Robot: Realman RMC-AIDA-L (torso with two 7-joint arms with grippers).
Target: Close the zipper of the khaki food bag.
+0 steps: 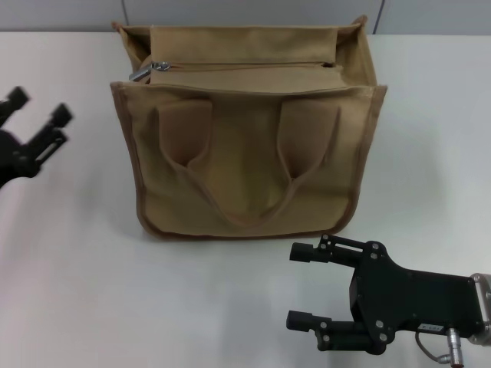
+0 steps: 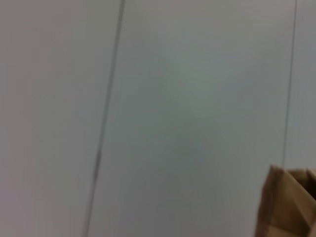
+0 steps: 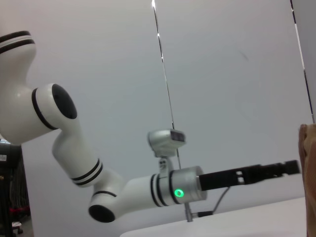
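Observation:
The khaki food bag [image 1: 245, 161] stands upright on the white table, one looped handle hanging down the front face. The zipper [image 1: 245, 67] runs along the bag's top, and its silver slider [image 1: 142, 73] sits at the left end. My left gripper [image 1: 40, 106] is open, in the air to the left of the bag, near the slider's height and apart from the bag. My right gripper [image 1: 294, 286] is open and low in front of the bag's right corner, touching nothing. A corner of the bag shows in the left wrist view [image 2: 286, 205] and the right wrist view [image 3: 310, 163].
The white table [image 1: 77, 291] extends around the bag on all sides. A grey wall [image 2: 158, 98] stands behind it. The right wrist view shows my left arm [image 3: 148, 190] stretched toward the bag.

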